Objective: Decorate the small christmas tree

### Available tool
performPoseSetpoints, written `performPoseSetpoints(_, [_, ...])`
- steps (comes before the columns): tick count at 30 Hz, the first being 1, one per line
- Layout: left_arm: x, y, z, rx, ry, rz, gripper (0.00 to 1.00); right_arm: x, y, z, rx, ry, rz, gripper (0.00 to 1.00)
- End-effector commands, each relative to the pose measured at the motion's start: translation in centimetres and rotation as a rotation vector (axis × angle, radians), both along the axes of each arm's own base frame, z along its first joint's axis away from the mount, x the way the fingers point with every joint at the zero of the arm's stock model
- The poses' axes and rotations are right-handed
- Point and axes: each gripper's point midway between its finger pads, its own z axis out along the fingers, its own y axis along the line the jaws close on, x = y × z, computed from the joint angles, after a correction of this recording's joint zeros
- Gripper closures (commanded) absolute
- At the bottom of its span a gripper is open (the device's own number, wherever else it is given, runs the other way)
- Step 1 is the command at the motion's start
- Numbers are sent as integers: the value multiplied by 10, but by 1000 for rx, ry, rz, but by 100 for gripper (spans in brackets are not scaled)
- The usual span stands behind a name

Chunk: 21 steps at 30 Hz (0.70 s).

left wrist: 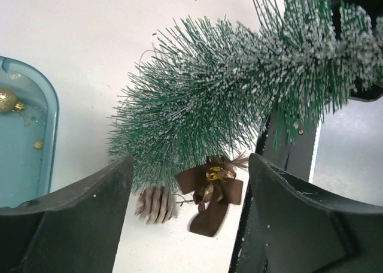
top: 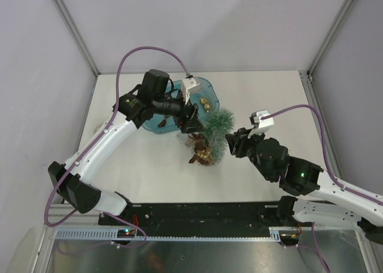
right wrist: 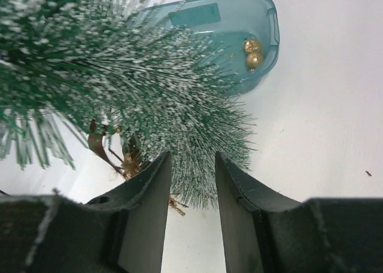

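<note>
The small christmas tree [top: 216,131], bristly frosted green, leans over the table beside the blue tub. In the right wrist view my right gripper [right wrist: 192,159] is partly open beside the tree's [right wrist: 149,87] lower needles. The left gripper [top: 190,124] hovers at the tree's left side. Its jaws stand wide open in the left wrist view [left wrist: 191,165], with nothing gripped. A brown bow with a gold centre [left wrist: 212,189] hangs among the lower needles between those jaws. A small pine cone [left wrist: 157,203] sits just left of the bow, under the tree [left wrist: 239,87].
The translucent blue tub [top: 206,87] stands behind the tree, partly under the left arm. Two gold baubles [right wrist: 252,52] lie in it. Metal frame posts [top: 308,75] and grey walls close in the white table on three sides.
</note>
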Motion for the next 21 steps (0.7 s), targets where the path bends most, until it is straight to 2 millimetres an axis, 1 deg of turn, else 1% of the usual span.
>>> performPoseSetpoints(1, [0, 4, 23, -30, -74, 22, 16, 2, 1, 25, 62, -36, -4, 60])
performPoseSetpoints(4, [0, 6, 22, -29, -71, 24, 15, 2, 1, 25, 62, -36, -4, 60])
performPoseSetpoints(8, [2, 8, 13, -11, -58, 36, 15, 2, 1, 26, 65, -37, -4, 60])
performPoseSetpoints(11, [12, 18, 6, -2, -39, 77, 11, 2, 0, 27, 67, -38, -6, 60])
performPoseSetpoints(12, [20, 24, 4, 0, -29, 106, 6, 2, -1, 26, 66, -38, -8, 60])
performPoseSetpoints(13, [27, 30, 1, 4, -18, 133, 3, 1, -1, 27, 68, -39, -8, 60])
performPoseSetpoints(17, [66, 64, -16, 28, 37, 270, 1, 1, -3, 27, 69, -40, -13, 58])
performPoseSetpoints(19, [80, 79, -27, 48, 53, 322, 0, 1, -4, 26, 71, -33, -17, 51])
performPoseSetpoints(21, [86, 92, -38, 56, 79, 348, 0, 0, -7, 23, 72, -18, -27, 40])
